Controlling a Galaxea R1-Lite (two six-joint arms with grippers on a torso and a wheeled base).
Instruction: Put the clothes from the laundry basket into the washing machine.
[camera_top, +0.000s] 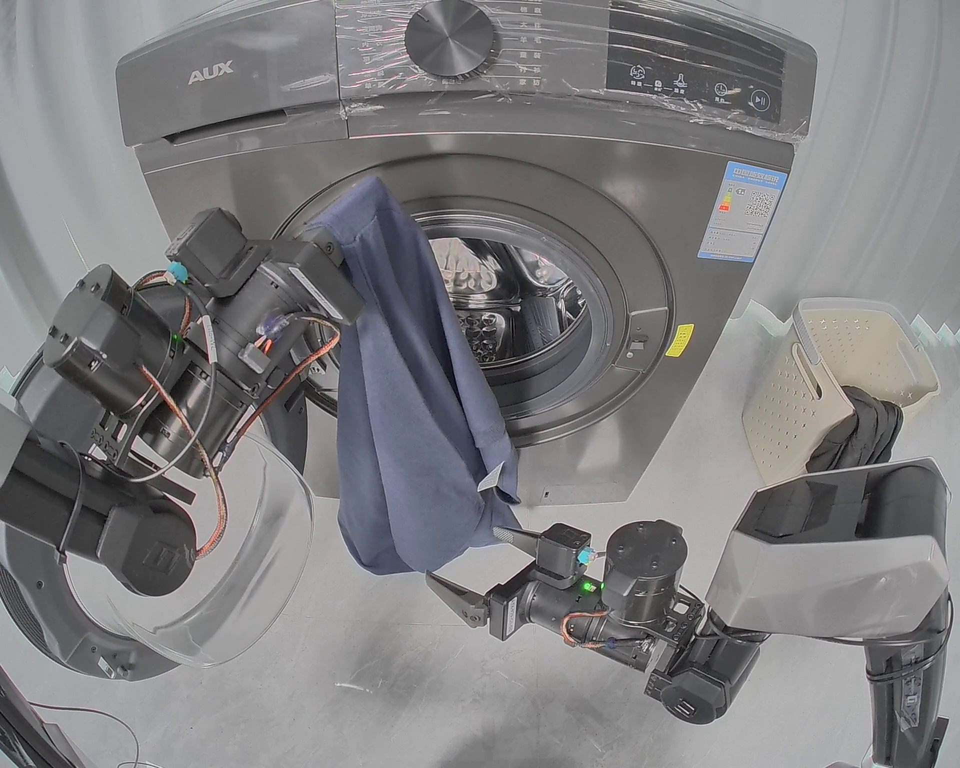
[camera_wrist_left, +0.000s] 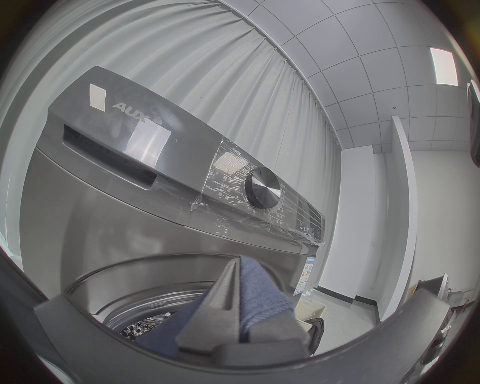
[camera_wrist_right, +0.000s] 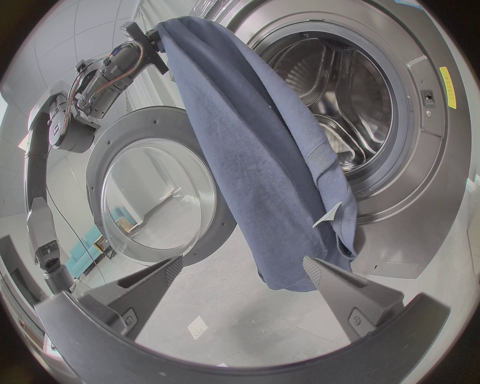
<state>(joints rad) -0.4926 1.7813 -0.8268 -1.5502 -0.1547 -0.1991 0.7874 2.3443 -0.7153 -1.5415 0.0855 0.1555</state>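
Observation:
A dark blue garment (camera_top: 410, 400) hangs in front of the left side of the washing machine's (camera_top: 600, 190) open drum (camera_top: 520, 310). My left gripper (camera_top: 335, 240) is shut on its top edge, at the upper left of the door ring. In the left wrist view the fingers (camera_wrist_left: 220, 305) pinch the blue cloth (camera_wrist_left: 262, 297). My right gripper (camera_top: 465, 557) stands open just below the garment's hanging lower end; the right wrist view shows the cloth (camera_wrist_right: 260, 165) above and between its spread fingers (camera_wrist_right: 340, 285). A dark garment (camera_top: 860, 430) drapes over the laundry basket (camera_top: 850, 365) at the right.
The washer's round glass door (camera_top: 230, 570) is swung open to the left, low beside my left arm, and appears in the right wrist view as the door (camera_wrist_right: 155, 190). Bare grey floor (camera_top: 400, 660) lies in front of the machine. The basket stands on the floor right of the washer.

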